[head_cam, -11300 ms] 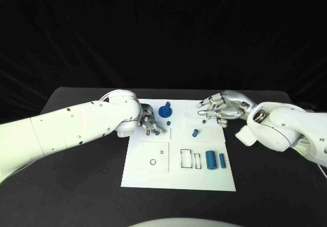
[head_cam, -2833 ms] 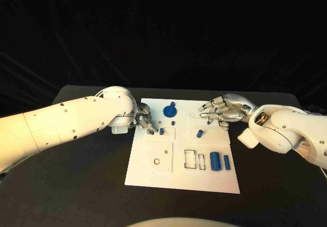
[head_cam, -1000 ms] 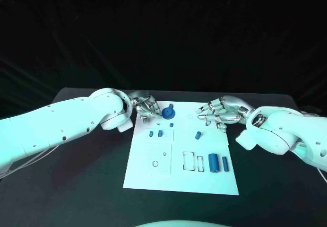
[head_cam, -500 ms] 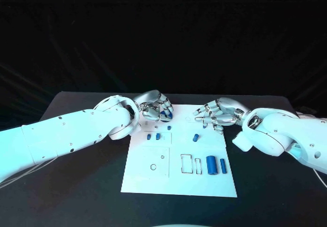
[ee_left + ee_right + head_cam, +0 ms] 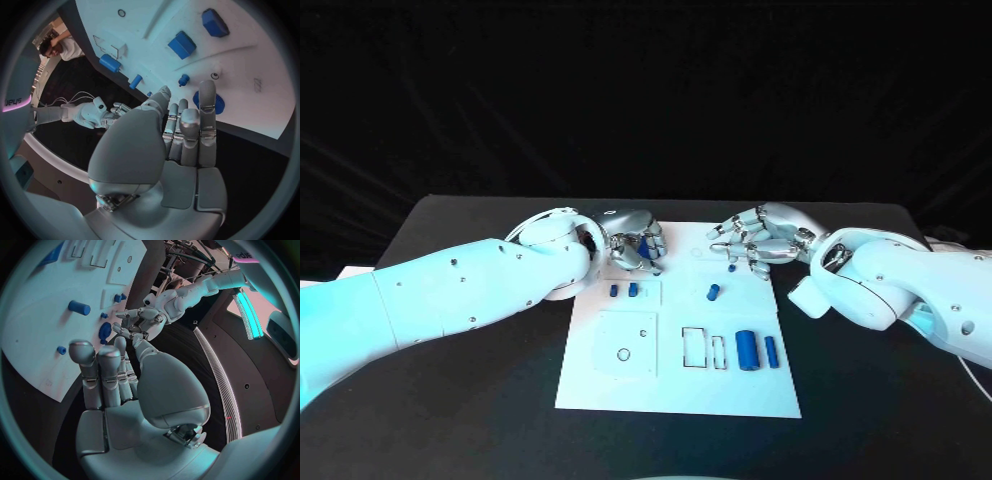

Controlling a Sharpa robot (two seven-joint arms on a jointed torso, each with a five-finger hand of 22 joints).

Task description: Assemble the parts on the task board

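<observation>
Directly beneath left robot hand (image 5: 635,240): blue gear (image 5: 201,99).

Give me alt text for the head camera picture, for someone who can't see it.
Two white robot arms reach over a white task board on a black table, the left hand hovering over a blue round part at the board's far edge and the right hand held open nearby. Small blue parts lie across the board.

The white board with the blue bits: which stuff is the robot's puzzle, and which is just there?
Puzzle things: task board; blue gear; two small blue blocks; blue peg; two blue bars; left hand; right hand.

Just there: black table.
</observation>
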